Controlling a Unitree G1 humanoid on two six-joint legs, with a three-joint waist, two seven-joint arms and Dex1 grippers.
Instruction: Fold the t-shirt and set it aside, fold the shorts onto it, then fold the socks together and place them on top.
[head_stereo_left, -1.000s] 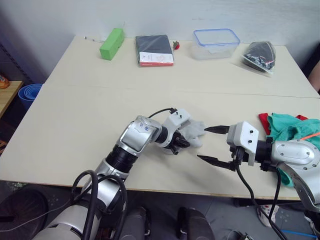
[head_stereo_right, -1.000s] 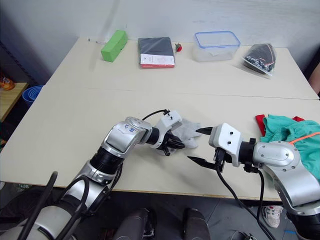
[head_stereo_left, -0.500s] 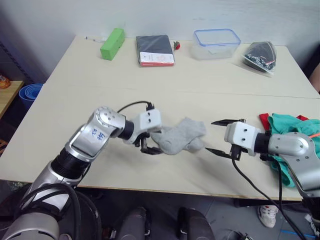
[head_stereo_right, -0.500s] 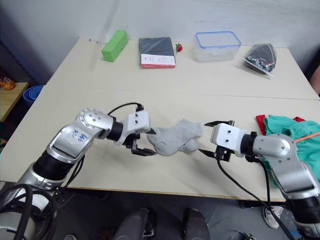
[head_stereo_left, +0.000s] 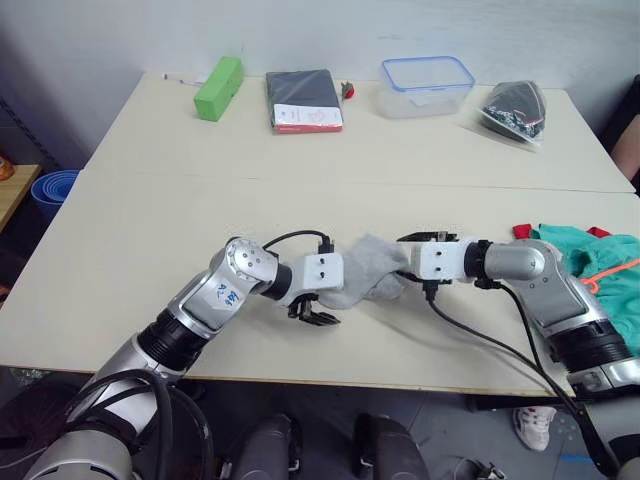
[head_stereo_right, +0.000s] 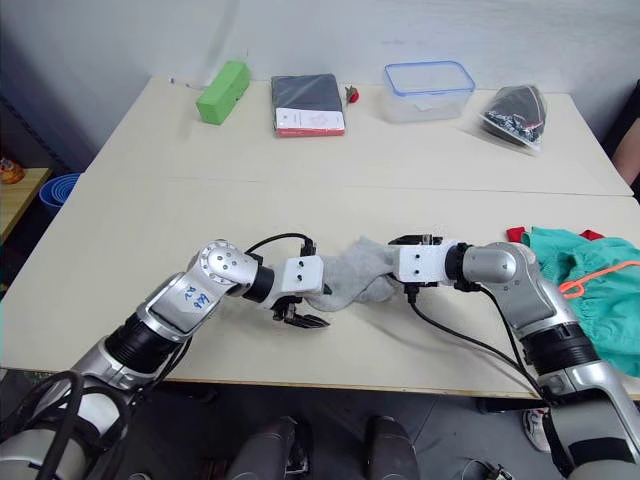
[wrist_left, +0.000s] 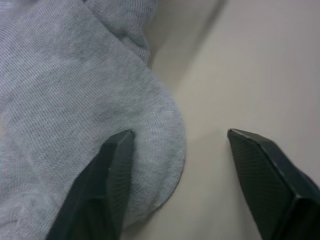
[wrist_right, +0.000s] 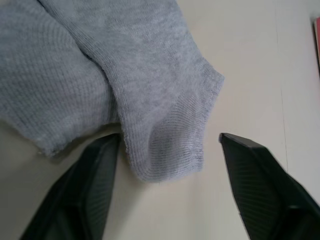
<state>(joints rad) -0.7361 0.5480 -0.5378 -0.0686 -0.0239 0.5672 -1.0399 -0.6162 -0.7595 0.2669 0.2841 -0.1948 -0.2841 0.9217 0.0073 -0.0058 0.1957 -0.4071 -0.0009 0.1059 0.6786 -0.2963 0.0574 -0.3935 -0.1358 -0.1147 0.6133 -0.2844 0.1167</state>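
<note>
Right gripper (wrist_right: 165, 190) has closed in, fingers spread around the light grey knit socks' (head_stereo_right: 355, 275) cuff | left gripper (wrist_left: 182, 175) gaping at the other end | socks mid-table, nothing gripped | fold looks about to start

The cream table (head_stereo_left: 150, 230) carries grey socks (head_stereo_left: 365, 275), teal shorts (head_stereo_left: 610, 260), a green block (head_stereo_left: 219, 88), a dark book (head_stereo_left: 303, 100) and a clear container (head_stereo_left: 427, 86).
</note>
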